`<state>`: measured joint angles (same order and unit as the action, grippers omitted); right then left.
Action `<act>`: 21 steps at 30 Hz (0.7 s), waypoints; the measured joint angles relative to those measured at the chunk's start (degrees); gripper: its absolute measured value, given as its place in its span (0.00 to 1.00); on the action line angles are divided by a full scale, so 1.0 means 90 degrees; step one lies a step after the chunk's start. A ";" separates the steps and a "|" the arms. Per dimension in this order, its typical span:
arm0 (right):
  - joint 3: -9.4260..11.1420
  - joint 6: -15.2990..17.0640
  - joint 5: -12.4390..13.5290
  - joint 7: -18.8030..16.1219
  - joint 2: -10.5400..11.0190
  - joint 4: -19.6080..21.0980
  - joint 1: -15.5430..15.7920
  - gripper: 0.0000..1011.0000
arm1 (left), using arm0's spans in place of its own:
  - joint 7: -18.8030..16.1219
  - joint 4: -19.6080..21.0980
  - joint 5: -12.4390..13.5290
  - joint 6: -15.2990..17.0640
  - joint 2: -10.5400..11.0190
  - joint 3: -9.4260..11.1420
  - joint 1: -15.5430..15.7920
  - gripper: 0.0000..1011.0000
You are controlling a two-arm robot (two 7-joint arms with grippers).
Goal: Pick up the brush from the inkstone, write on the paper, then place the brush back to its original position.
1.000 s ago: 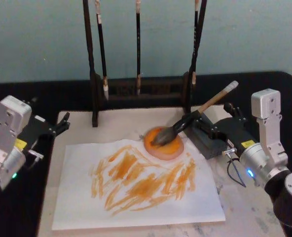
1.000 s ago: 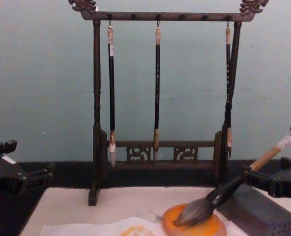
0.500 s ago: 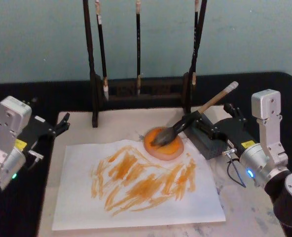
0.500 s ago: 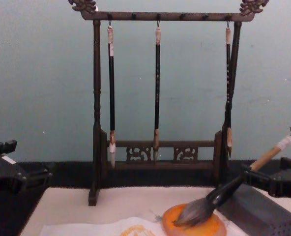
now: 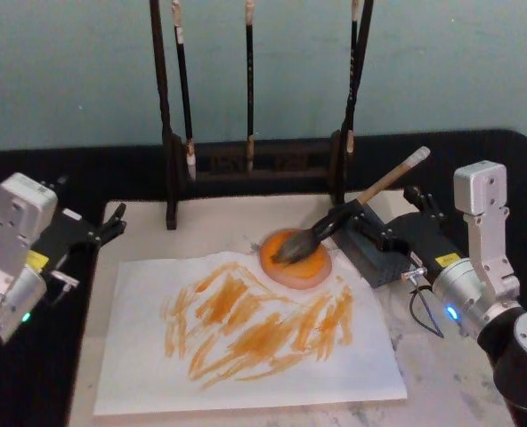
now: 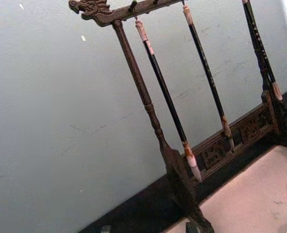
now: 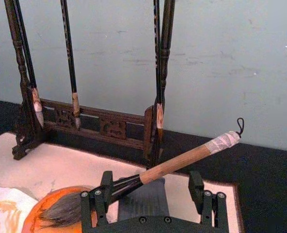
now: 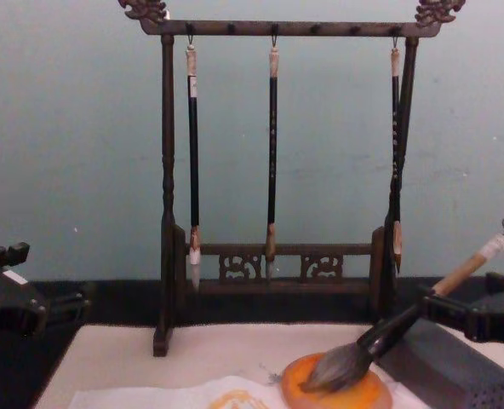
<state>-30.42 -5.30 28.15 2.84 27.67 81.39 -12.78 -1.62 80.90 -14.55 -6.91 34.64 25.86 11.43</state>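
Note:
The brush [image 5: 370, 197] lies tilted, its grey bristles on the orange inkstone [image 5: 314, 268] and its tan handle leaning up over a dark grey block [image 5: 370, 255]. My right gripper [image 5: 381, 209] sits just to the right of the block, open. In the right wrist view its fingers [image 7: 96, 201] stand wide apart, with the brush [image 7: 182, 161] crossing between them; I cannot tell whether it touches them. The paper [image 5: 157, 356] lies in front, covered in orange strokes. My left gripper [image 5: 110, 224] is parked open at the mat's left edge, far from the brush.
A dark wooden rack [image 8: 273, 264] with three thin hanging brushes [image 8: 272, 153] stands upright at the back of the cream mat [image 5: 219, 222]. The grey block [image 8: 448, 366] sits right of the inkstone [image 8: 337, 396]. Black tablecloth surrounds the mat.

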 joint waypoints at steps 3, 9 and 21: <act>0.0000 0.0000 0.0000 0.0000 0.0000 0.0000 0.0000 0.99 | 0.0000 0.0000 0.0000 0.0000 0.0000 0.0000 0.0000 0.99; 0.0000 0.0000 0.0000 0.0000 0.0000 0.0000 0.0000 0.99 | 0.0000 0.0000 0.0000 0.0000 0.0000 0.0000 0.0000 0.99; 0.0000 0.0000 0.0000 0.0001 0.0000 0.0000 0.0000 0.99 | 0.0000 0.0000 0.0000 0.0000 0.0000 0.0000 0.0000 0.99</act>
<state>-30.42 -5.30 28.15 2.85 27.67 81.39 -12.79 -1.62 80.90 -14.55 -6.91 34.65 25.86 11.43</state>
